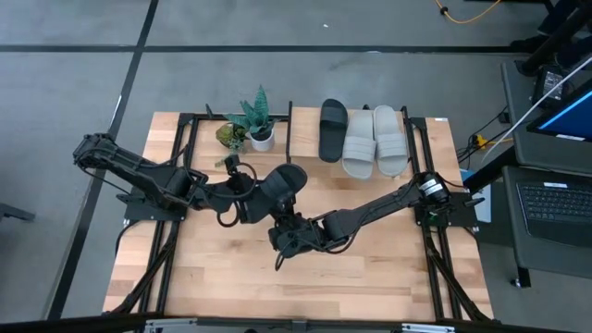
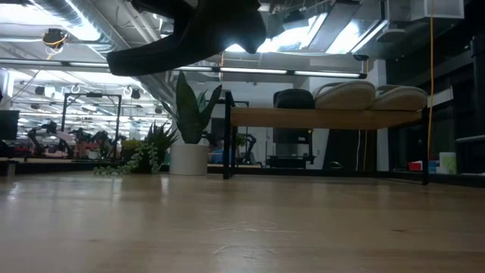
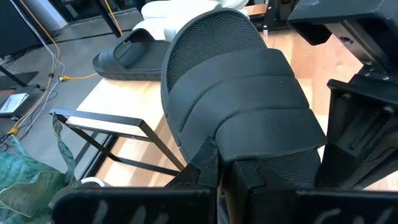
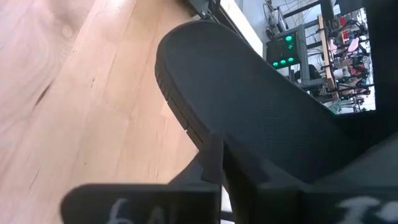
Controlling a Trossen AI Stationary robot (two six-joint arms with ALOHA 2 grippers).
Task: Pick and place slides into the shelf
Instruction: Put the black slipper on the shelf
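1. the shelf [image 1: 421, 129] stood at the table's far edge w/ three slides already on its top board: one black slide [image 1: 332, 129] and two light grey slides [image 1: 375, 141] side by side, touching. free board lay only to the black one's left, near the potted plant [image 1: 258, 125]; a wide swing could have knocked the plant over or shoved the parked slides.
2. the fourth slide, the held black slide [image 1: 282, 185], hung above the table mid-area, clear of the wood in the low view. both arms met at it, so a pull in two directions could have twisted or dropped it.
3. left gripper [image 3: 219, 163] was clamped shut on the slide's edge by the strap. that's a thin pinch on soft foam, so it could've slipped if the slide got tugged.
4. right gripper [image 4: 214, 160] was pinched shut on the sole's rim from the other side. if the left let go early the slide might have sagged or swung on that one edge.
5. the two wrists sat v close; they could have bumped.
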